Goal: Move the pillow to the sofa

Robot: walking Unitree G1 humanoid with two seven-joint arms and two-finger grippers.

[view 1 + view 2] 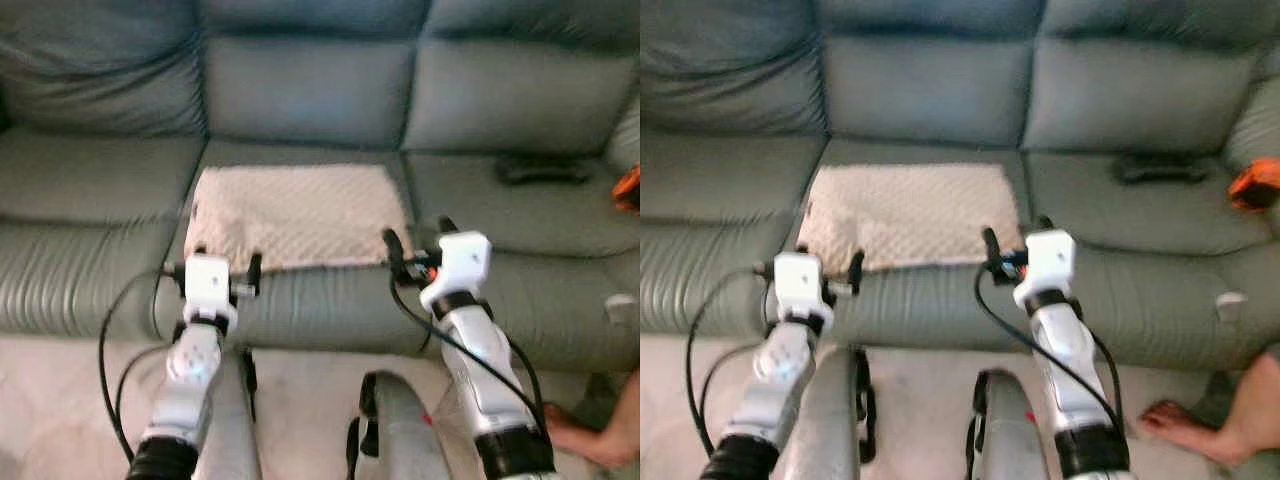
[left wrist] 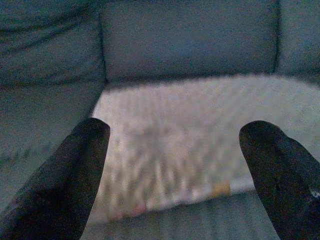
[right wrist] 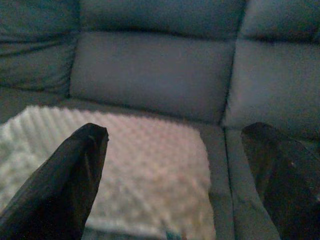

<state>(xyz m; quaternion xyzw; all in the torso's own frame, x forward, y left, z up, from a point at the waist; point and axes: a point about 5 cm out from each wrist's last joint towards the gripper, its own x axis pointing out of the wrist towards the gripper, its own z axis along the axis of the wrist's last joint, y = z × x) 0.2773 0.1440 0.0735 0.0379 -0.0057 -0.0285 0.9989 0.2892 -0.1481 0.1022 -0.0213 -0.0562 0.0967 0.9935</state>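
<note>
Left eye view: pillow (image 1: 298, 214) on sofa (image 1: 310, 95), between both spread grippers

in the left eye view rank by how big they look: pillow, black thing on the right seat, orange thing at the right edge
1. pillow, clearly largest
2. black thing
3. orange thing, though the picture's edge cuts it off, so its full size is unsure

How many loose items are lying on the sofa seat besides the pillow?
2: a flat black object on the right seat cushion of the grey-green leather sofa, and an orange item at the far right edge, partly cut off. The cream textured pillow lies on the middle cushion.
</note>
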